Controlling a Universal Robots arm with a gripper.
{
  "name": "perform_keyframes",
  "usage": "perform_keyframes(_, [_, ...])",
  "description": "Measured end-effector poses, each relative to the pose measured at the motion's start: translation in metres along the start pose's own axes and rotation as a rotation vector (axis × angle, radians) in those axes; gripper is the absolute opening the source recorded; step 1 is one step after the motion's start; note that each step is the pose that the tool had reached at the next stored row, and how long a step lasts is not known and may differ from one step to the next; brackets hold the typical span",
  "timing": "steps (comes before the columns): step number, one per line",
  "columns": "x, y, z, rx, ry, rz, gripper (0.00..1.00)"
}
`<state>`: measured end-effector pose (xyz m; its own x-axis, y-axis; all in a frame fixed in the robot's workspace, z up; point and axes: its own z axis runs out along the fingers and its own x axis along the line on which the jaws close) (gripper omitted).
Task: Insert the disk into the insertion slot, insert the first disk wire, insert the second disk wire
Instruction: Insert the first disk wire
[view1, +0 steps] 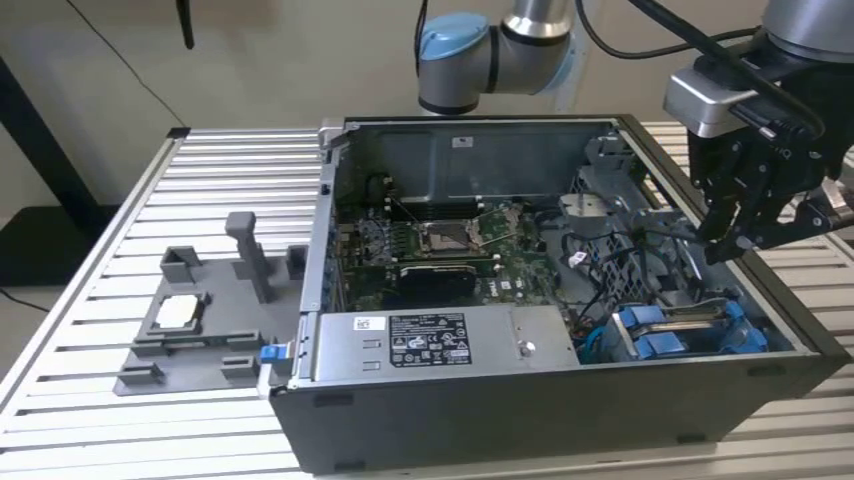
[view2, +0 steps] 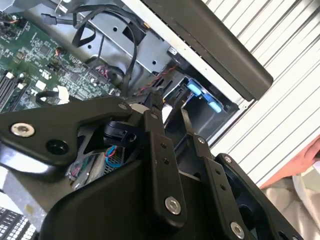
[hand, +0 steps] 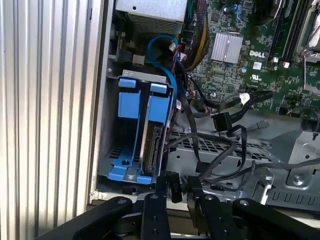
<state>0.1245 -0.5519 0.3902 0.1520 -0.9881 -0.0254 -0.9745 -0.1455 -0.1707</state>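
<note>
Tool, disk wire, near case edge

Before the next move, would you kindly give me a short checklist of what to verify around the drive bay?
1. Disk standing in the insertion slot: ok.
2. Gripper close to the slot, over the open case: ok.
3. Black wire connector at the gripper, firmly held: cannot tell.
4. Either wire plugged into the disk: cannot tell.
5. Approach free of loose cables: not ok, several cross right beside the slot.
</note>
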Motion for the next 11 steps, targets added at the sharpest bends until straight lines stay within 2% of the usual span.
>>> perform_keyframes(4, [-0.0002, 0.0010, -0.0002, 0.0022, 0.0014, 0.000, 0.31])
perform_keyframes(11, [-0.0006, 0.0040, 0.0001, 0.0114, 0.0031, -0.001, 0.31])
